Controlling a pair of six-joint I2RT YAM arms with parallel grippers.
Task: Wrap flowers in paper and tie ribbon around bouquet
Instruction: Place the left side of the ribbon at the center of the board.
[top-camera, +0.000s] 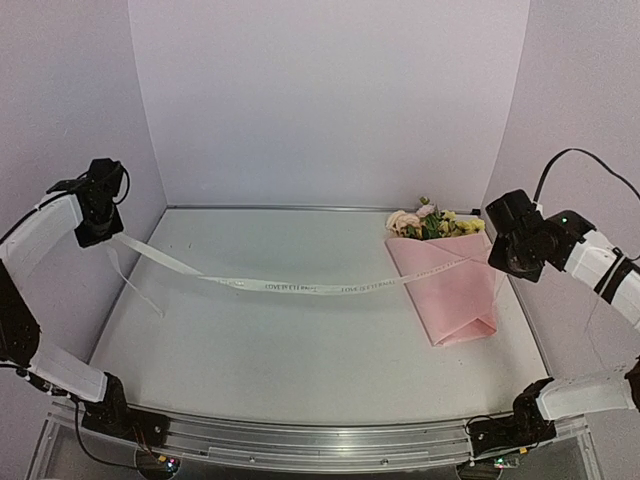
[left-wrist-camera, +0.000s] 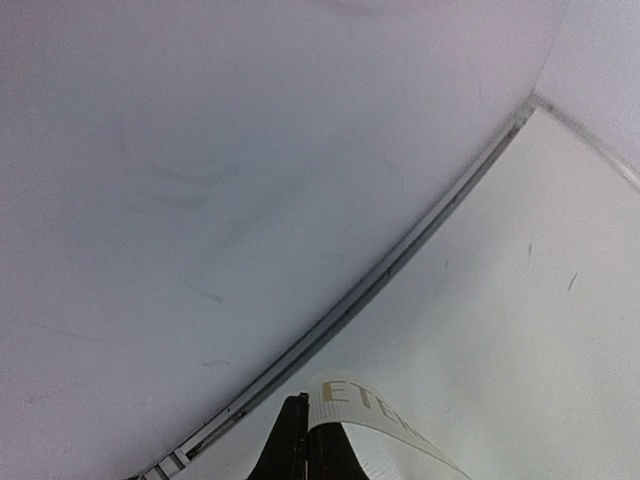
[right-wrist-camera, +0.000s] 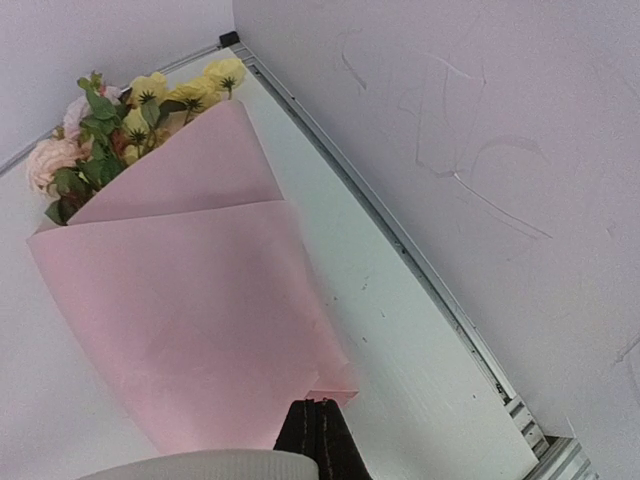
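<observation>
You have the wrapping done: the pink paper cone bouquet (top-camera: 447, 290) of pink and yellow blooms lies at the right of the white tabletop (top-camera: 260, 350), while your left claw (top-camera: 110, 232) and right claw (top-camera: 493, 255) each pinch an end of the long white lettered ribbon (top-camera: 300, 287) stretched across it, not yet tied.

Left arm (top-camera: 45, 235) raised far left, right arm (top-camera: 595, 258) far right (jaws closed)
</observation>
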